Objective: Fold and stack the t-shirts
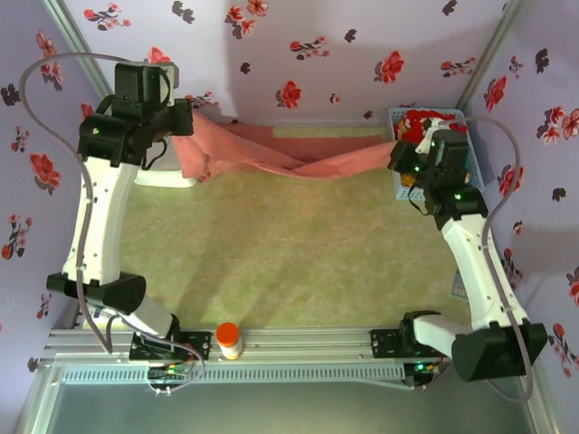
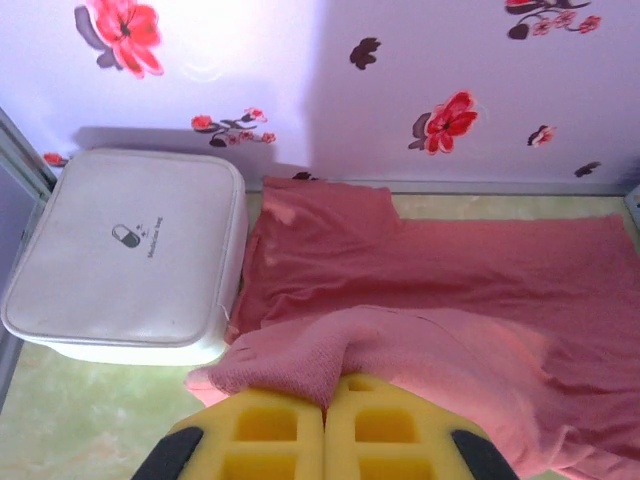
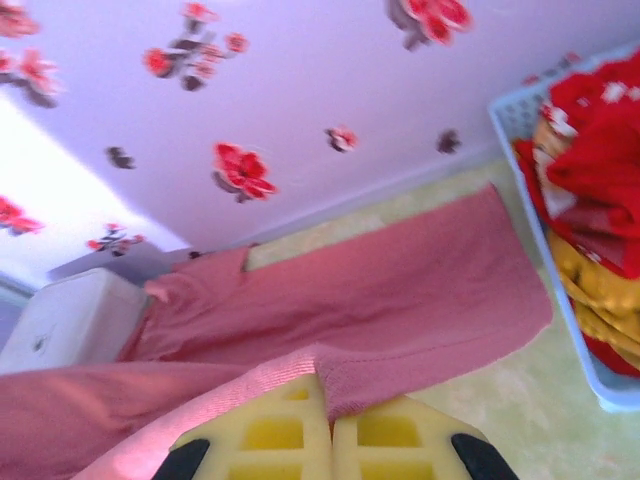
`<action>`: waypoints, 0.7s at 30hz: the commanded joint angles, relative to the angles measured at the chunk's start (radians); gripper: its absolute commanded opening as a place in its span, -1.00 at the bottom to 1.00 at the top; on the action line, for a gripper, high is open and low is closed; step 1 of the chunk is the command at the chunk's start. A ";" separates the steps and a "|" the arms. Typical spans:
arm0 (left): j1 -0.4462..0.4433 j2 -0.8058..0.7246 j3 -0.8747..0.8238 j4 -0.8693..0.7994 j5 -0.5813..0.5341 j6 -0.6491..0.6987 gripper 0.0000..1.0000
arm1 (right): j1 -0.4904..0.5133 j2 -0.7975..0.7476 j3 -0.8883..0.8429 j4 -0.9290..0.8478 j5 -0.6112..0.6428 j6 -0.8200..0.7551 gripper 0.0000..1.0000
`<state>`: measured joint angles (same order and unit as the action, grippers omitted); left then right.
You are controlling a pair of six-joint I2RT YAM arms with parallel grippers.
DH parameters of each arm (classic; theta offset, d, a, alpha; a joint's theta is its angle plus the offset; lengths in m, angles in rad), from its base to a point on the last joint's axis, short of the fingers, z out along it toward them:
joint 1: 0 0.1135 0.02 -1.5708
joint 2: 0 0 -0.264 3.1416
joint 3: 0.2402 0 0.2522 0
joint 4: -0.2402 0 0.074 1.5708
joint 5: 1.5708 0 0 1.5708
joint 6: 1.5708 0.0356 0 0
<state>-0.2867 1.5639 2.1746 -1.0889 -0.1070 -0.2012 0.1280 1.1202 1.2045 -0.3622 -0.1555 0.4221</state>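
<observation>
A salmon-pink t-shirt point(image 1: 271, 149) hangs stretched and twisted between both grippers along the far side of the table, part of it lying on the surface. My left gripper point(image 1: 181, 136) is shut on its left end, and the cloth bunches over the yellow pads point(image 2: 326, 385). At the right, my right gripper point(image 1: 398, 149) is shut on a hemmed edge point(image 3: 325, 385). The pink shirt point(image 2: 430, 270) point(image 3: 380, 280) spreads out beyond the fingers. A red t-shirt point(image 1: 421, 122) point(image 3: 600, 150) and an orange-yellow one point(image 3: 590, 290) lie piled in the basket.
A light-blue lattice basket point(image 1: 395, 113) point(image 3: 570, 330) stands at the back right, right behind the right gripper. A white rounded box point(image 1: 167, 176) point(image 2: 130, 250) sits at the back left beside the shirt. An orange-capped bottle point(image 1: 229, 339) stands on the near rail. Flowered walls enclose the table.
</observation>
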 commanded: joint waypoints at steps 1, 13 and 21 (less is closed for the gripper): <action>-0.018 -0.090 0.016 0.032 0.025 0.120 -1.00 | 0.044 -0.094 0.046 0.069 0.035 -0.103 -1.00; -0.132 -0.386 -0.032 0.216 0.007 0.293 -1.00 | 0.071 -0.363 0.017 0.053 -0.028 -0.092 -1.00; -0.136 -0.430 0.008 0.317 0.022 0.270 -1.00 | 0.071 -0.438 0.099 0.049 0.007 -0.096 -1.00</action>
<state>-0.4160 1.1328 2.1704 -0.8757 -0.1009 0.0494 0.1928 0.6964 1.2514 -0.3454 -0.1616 0.3401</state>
